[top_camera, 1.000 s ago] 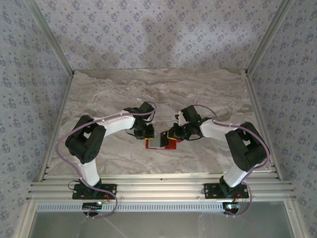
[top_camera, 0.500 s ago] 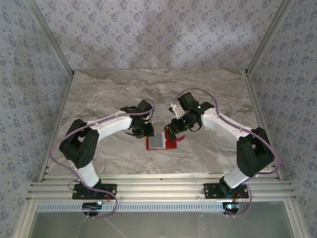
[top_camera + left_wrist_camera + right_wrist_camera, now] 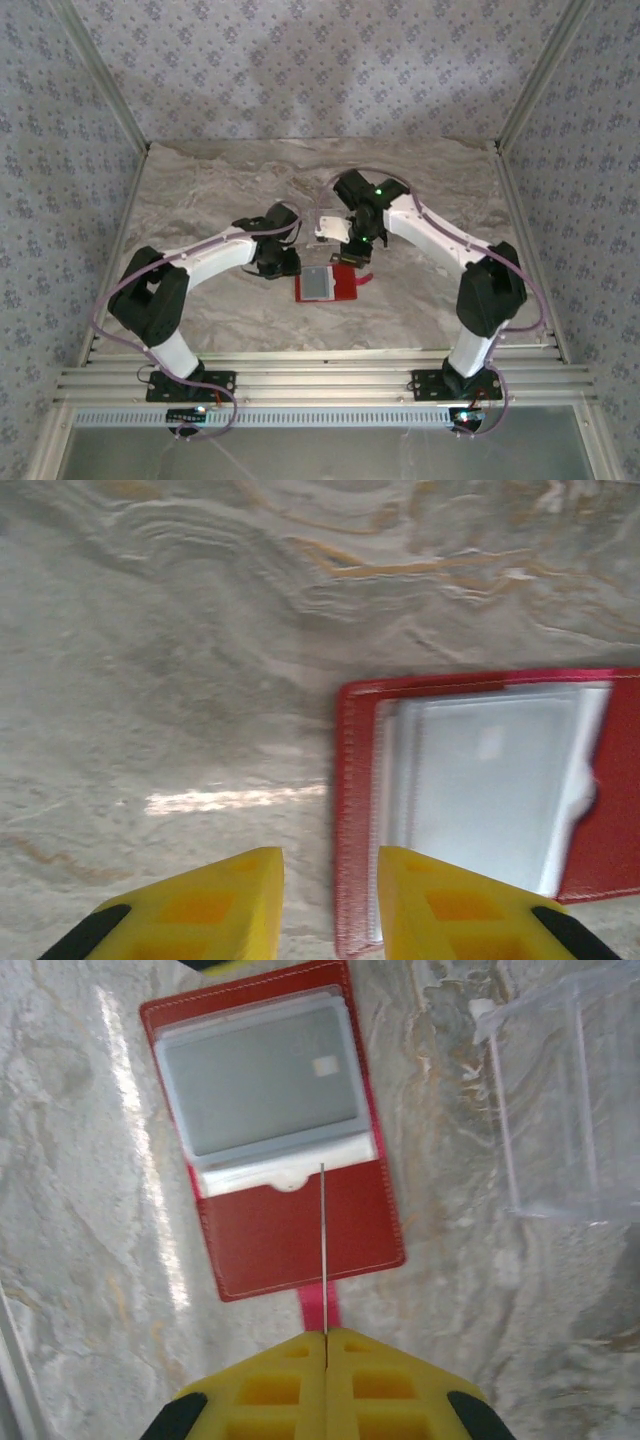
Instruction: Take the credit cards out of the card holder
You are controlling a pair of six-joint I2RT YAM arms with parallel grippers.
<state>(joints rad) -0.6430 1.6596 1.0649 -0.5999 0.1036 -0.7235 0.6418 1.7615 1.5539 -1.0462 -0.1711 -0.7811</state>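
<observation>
The card holder (image 3: 327, 285) is laid open on the marble table (image 3: 200, 190), slightly toward 6 o'clock from the table's middle, with its snap tab (image 3: 365, 280) pointing to 3 o'clock in the top view. The left gripper (image 3: 282, 262) is placed at about 10 o'clock of the holder and the right gripper (image 3: 352, 256) at about 1 o'clock.

In the left wrist view, the left gripper (image 3: 330, 880) is seen with its yellow fingers (image 3: 200, 900) apart and nothing between them. The holder's red edge (image 3: 352, 780) lies just beside the finger at 3 o'clock; contact cannot be told.

In the right wrist view, the fingers of the right gripper (image 3: 325, 1338) are pressed together on a thin credit card (image 3: 323, 1250), seen edge-on and held above the holder's red flap (image 3: 280, 1245). Another card (image 3: 262, 1085) is seen behind the holder's pale window pocket. A clear plastic stand (image 3: 560, 1110) is seen on the table at 12 o'clock of the holder in the top view, apart from it.
</observation>
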